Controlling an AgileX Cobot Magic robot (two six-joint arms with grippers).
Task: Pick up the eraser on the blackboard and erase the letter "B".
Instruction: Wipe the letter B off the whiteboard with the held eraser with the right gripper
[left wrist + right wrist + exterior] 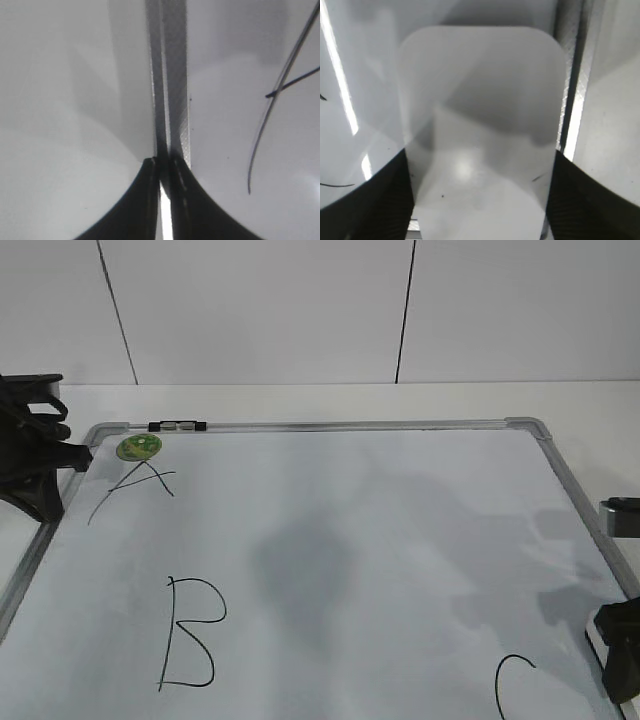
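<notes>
The blackboard (pixel 400 540) is a pale whiteboard with a silver frame, lying flat. The letter "B" (pixel 190 635) is drawn in black at its lower left. In the right wrist view the white eraser (pixel 480 125) lies beside the board's frame (pixel 572 100). My right gripper (pixel 480 160) has a finger at each long side of the eraser. In the exterior view this gripper (pixel 618 655) is at the board's lower right edge, and the eraser's white edge shows there. My left gripper (pixel 40 455) is shut and empty over the board's left frame (pixel 172 75).
A slanted "A" (pixel 135 485) and a round green sticker (pixel 138 447) are at the board's top left. A curved "C" (pixel 515 680) is at the lower right. A small black-and-silver clip (pixel 177 425) sits on the top frame. A white wall stands behind the table.
</notes>
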